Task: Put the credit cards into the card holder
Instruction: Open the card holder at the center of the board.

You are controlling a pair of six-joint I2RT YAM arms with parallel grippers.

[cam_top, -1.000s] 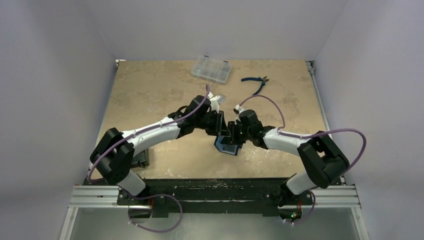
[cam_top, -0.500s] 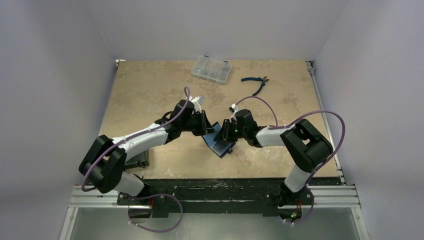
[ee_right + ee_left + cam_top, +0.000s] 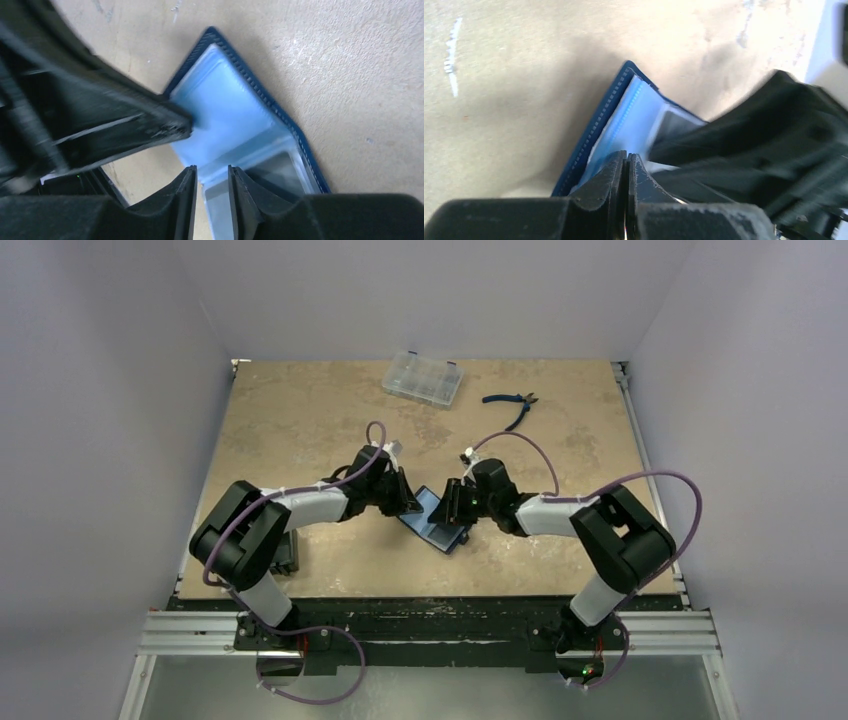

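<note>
card holder: lies open mid-table between the two grippers, navy cover down, clear bluish sleeves facing up.
credit card: a grey rectangle under a clear sleeve, on the holder half nearer the right arm. It reads as a card in a pocket, but that is not certain. What the other sleeves hold cannot be told.
left gripper: jaws pressed together with no gap, tips at the sleeve edge on the holder's left half. Whether a sleeve is pinched between them cannot be told.
right gripper: jaws apart by a narrow gap, tips over the fold of the sleeves. Pale plastic shows through the gap; whether anything is gripped cannot be told.
gripper spacing: the tips come at the holder from opposite sides, near each other but apart.
compartment case: clear, at the far edge of the table. Its contents are too small to tell.
pliers: blue-handled, near the case on its right, well apart from the holder.
black object: at the near-left edge beside the left arm, partly hidden by it.
edges: the holder is well apart from every table edge. Walls close the left, far and right sides.
open room: bare tabletop shows between the holder and the case, outboard of both arms, and in a strip between the holder and the near edge.
</note>
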